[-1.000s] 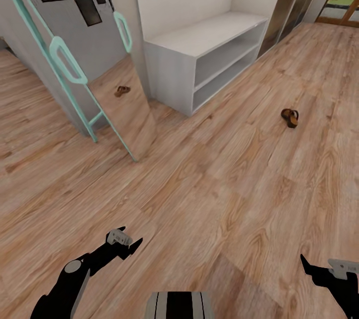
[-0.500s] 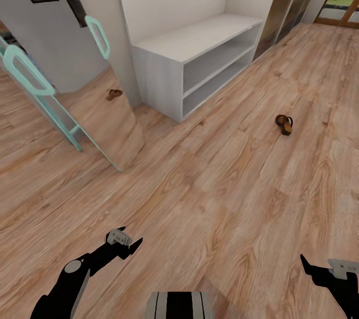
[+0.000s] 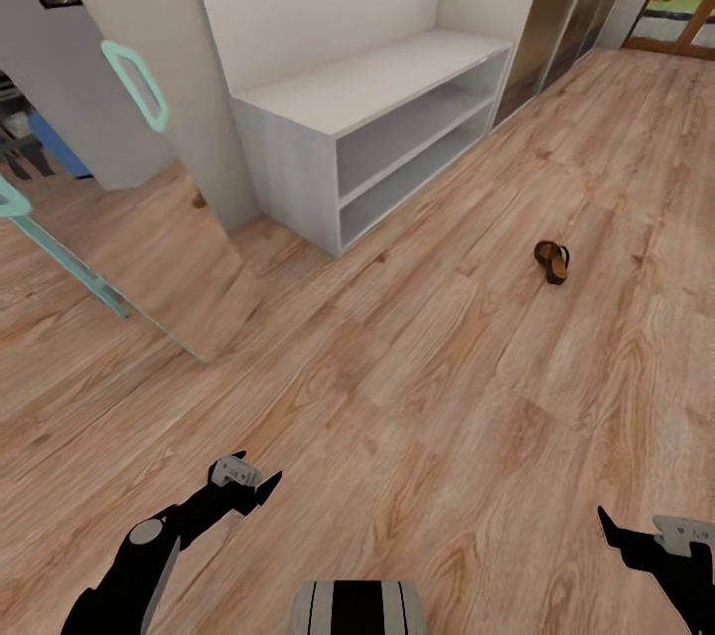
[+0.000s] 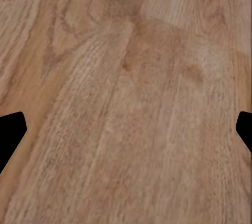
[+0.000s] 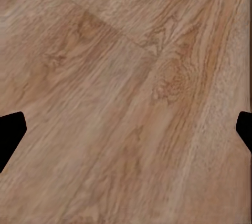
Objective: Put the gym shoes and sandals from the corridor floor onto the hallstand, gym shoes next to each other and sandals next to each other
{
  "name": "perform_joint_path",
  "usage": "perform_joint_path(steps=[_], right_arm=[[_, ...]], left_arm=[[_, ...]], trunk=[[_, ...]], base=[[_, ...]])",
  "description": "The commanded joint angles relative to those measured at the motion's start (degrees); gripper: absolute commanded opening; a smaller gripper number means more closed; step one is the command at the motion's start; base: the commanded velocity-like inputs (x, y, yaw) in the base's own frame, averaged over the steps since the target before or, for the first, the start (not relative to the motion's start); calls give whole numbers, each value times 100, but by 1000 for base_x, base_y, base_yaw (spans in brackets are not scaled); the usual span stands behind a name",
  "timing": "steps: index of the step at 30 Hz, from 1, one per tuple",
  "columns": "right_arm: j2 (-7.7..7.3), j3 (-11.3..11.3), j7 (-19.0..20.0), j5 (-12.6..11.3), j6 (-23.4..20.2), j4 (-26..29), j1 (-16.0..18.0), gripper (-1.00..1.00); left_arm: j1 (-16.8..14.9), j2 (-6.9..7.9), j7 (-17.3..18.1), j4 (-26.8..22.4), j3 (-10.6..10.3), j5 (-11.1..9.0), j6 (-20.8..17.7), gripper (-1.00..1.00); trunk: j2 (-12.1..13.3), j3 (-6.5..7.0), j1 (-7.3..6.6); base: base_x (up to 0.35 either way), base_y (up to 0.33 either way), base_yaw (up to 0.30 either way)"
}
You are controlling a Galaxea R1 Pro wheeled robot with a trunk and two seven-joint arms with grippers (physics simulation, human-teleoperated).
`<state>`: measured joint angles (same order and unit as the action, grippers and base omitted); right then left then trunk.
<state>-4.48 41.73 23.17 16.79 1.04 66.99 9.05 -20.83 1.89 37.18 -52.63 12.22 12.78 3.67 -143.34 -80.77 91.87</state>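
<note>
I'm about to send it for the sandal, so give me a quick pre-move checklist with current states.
1. Sandal located on the corridor floor: ok.
2. Left tool open, empty: ok.
3. Right tool open, empty: ok.
4. Floor between robot and sandal free: ok.
5. White unit shelves free: ok.
6. Second sandal and gym shoes located: not ok.

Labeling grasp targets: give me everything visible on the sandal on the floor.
The sandal is small and dark brown, an open slip-on with a wide strap over a tan footbed. It lies alone, sole down, on the wood-plank corridor floor, out in front of the white shelf unit and apart from it. Nothing else touches it; finer detail is too small to tell.
</note>
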Motion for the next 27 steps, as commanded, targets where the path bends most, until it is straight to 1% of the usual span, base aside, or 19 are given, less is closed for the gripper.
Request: perform_joint_path(steps=[1, 3, 6, 7, 11, 12, 14, 17, 18, 22, 24, 27], right_arm=[[0, -1, 1, 0, 0, 0, 0, 100], [0, 0, 2, 0, -2, -1, 0, 100], [0, 0, 3, 0, -5, -1, 0, 100], [0, 0, 3, 0, -5, -1, 0, 100], [0, -3, 3, 0, -6, -10, 0, 100], [0, -3, 3, 0, -6, -10, 0, 100], [0, -10, 3, 0, -6, -17, 0, 100], [0, -25, 3, -4, -8, -20, 0, 100], [0, -25, 3, -4, -8, -20, 0, 100], [0, -29, 4, -31, -29, -2, 0, 100], [-2, -27, 4, -35, -32, 2, 0, 100], [-5, -21, 10, -44, -35, 5, 0, 100]], left_arm=[[0, -11, -16, 3, 0, -4, -3, 100], [0, -69, -61, 8, 2, -5, -5, 100], [-2, -254, -321, 12, 8, 11, -14, 100], [-2, -254, -321, 12, 8, 11, -14, 100], [-11, -513, -1037, 4, 0, 15, -35, 100], [-11, -513, -1037, 4, 0, 15, -35, 100], [-16, -655, -1354, -11, -10, 14, -49, 100], [-26, -846, -1661, -25, -49, 12, -78, 100], [-26, -846, -1661, -25, -49, 12, -78, 100], [-31, -987, -1874, -43, -81, -18, -130, 100], [-32, -1007, -1909, -42, -79, -40, -139, 100], [-29, -1039, -1975, -20, -78, -174, -154, 100]], trunk=[[0, 0, 0], [0, 0, 0], [0, 0, 0], [0, 0, 0], [0, 0, 0], [0, 0, 0], [0, 0, 0], [0, 0, 0], [0, 0, 0], [0, 0, 0], [0, 0, 0], [0, 0, 0]], base=[[221, -274, 0], [221, -274, 0], [221, -274, 0], [221, -274, 0], [222, -273, 0], [223, -271, 0], [226, -266, 0], [230, -254, 0], [232, -246, 0], [234, -234, 0], [236, -227, 0], [228, -217, 0]])
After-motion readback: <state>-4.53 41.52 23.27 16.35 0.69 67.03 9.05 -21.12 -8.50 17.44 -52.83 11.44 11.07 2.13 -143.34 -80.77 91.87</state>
